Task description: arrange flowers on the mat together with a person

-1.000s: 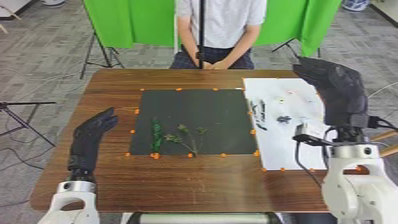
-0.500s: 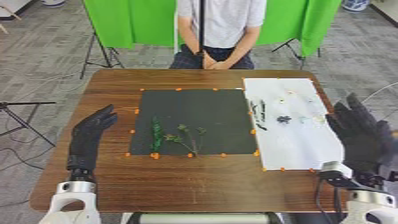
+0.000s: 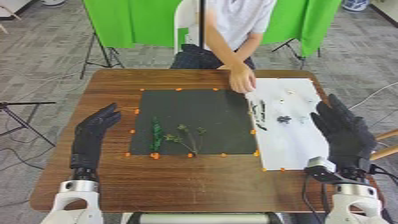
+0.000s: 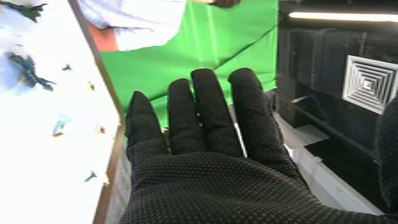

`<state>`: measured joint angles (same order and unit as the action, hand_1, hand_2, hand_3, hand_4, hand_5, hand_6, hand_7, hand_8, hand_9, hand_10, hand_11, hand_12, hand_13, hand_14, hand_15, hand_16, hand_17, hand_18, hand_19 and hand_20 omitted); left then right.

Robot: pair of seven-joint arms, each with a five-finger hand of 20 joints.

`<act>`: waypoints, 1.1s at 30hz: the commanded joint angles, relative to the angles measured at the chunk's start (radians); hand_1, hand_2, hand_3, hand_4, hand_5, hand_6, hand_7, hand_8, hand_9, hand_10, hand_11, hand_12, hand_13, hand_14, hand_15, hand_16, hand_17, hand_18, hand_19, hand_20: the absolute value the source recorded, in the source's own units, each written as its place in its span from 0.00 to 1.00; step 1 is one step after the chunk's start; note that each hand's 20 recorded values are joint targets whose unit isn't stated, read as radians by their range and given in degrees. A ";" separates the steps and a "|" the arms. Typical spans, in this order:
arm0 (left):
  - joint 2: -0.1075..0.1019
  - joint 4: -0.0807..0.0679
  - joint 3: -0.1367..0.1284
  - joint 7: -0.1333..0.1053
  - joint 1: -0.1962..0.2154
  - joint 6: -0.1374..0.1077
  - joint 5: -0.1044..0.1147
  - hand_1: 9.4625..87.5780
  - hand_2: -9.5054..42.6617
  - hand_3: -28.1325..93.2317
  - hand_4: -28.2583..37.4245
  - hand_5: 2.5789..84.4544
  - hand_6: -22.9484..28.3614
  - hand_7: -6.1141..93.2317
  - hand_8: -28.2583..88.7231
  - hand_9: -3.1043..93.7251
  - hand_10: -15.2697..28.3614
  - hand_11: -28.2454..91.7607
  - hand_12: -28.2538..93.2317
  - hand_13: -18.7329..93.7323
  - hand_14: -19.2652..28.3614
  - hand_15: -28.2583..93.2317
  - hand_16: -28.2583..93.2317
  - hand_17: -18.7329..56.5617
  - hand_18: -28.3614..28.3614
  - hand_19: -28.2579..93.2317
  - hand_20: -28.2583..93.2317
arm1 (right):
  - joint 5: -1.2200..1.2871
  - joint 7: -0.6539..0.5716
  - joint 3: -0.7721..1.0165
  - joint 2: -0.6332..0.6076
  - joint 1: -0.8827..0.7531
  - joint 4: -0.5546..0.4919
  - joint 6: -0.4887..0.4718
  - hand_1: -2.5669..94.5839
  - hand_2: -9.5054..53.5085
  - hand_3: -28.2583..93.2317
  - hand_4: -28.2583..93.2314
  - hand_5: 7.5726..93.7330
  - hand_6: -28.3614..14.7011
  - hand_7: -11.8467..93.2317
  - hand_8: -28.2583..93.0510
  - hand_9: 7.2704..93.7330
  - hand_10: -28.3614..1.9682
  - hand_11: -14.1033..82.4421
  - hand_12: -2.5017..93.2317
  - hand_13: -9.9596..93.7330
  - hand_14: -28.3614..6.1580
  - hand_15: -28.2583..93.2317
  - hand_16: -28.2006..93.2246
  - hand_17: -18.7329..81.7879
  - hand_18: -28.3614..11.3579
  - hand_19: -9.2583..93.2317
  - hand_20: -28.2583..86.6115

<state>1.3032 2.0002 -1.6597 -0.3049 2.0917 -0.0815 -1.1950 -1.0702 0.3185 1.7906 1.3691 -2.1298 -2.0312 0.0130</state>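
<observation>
The right robot hand was opened wide, empty; on the white sheet to its left, the dark flower could be displaced if the person's hand, farther forward, were bumped.

Apparently a robotics lab; green backdrop; black tripods; white robot arms

Your rectangular mat: plain dark grey-green, orange dabs at its edges
Your long leafy sprig: vivid green
Your thin branching sprig: duller green
Your rectangular sheet: white, with narrow dark sprigs on it
Your small spiky flower: dark blue-grey
Your wooden table: brown, streaky grain
Your fabric-gloved right hand: black, finely dotted
</observation>
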 commanded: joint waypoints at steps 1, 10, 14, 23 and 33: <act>0.007 -0.011 0.003 0.000 0.002 0.014 0.006 0.16 0.10 0.81 0.09 0.57 0.52 0.17 0.19 0.52 0.68 0.36 0.33 0.49 0.75 0.34 0.24 0.34 0.68 0.29 0.36 | -0.013 0.011 0.034 0.015 -0.034 -0.006 -0.046 0.06 0.12 0.87 0.07 0.37 0.58 0.17 0.16 0.39 0.45 0.19 0.12 0.37 0.54 0.32 0.24 0.35 0.38 0.10 0.43; 0.008 -0.012 0.005 -0.001 0.006 0.009 0.018 0.16 0.10 0.81 0.09 0.57 0.52 0.17 0.19 0.52 0.68 0.36 0.33 0.49 0.75 0.34 0.24 0.34 0.68 0.29 0.36 | -0.008 0.026 0.085 0.040 -0.075 -0.015 -0.100 0.07 0.11 0.87 0.07 0.38 0.58 0.18 0.16 0.40 0.44 0.19 0.12 0.39 0.53 0.33 0.24 0.35 0.38 0.10 0.43; 0.004 -0.012 0.005 -0.002 0.004 0.010 0.021 0.16 0.10 0.81 0.09 0.57 0.52 0.17 0.19 0.52 0.68 0.36 0.33 0.49 0.75 0.34 0.24 0.34 0.68 0.29 0.36 | -0.016 0.031 0.088 0.046 -0.081 -0.021 -0.104 0.07 0.10 0.87 0.07 0.39 0.57 0.18 0.16 0.41 0.44 0.19 0.12 0.40 0.52 0.33 0.24 0.35 0.38 0.10 0.43; 0.004 -0.011 0.006 0.001 0.002 0.009 0.023 0.16 0.10 0.81 0.09 0.57 0.52 0.17 0.19 0.52 0.68 0.36 0.33 0.49 0.75 0.34 0.24 0.34 0.68 0.29 0.36 | -0.033 0.021 0.084 0.044 -0.077 -0.023 -0.102 0.08 0.10 0.87 0.07 0.40 0.57 0.18 0.16 0.42 0.43 0.20 0.13 0.40 0.52 0.34 0.25 0.36 0.38 0.10 0.43; 0.005 -0.009 0.004 0.008 0.003 0.004 0.024 0.16 0.10 0.81 0.09 0.57 0.52 0.17 0.19 0.52 0.68 0.36 0.33 0.49 0.75 0.34 0.24 0.34 0.68 0.29 0.36 | -0.053 0.012 0.083 0.048 -0.081 -0.027 -0.101 0.09 0.10 0.87 0.07 0.41 0.57 0.18 0.16 0.43 0.43 0.20 0.13 0.41 0.52 0.34 0.25 0.36 0.38 0.10 0.43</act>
<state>1.3028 1.9948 -1.6572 -0.3053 2.0865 -0.0778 -1.1765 -1.1053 0.3342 1.8755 1.4066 -2.1961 -2.0458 -0.0857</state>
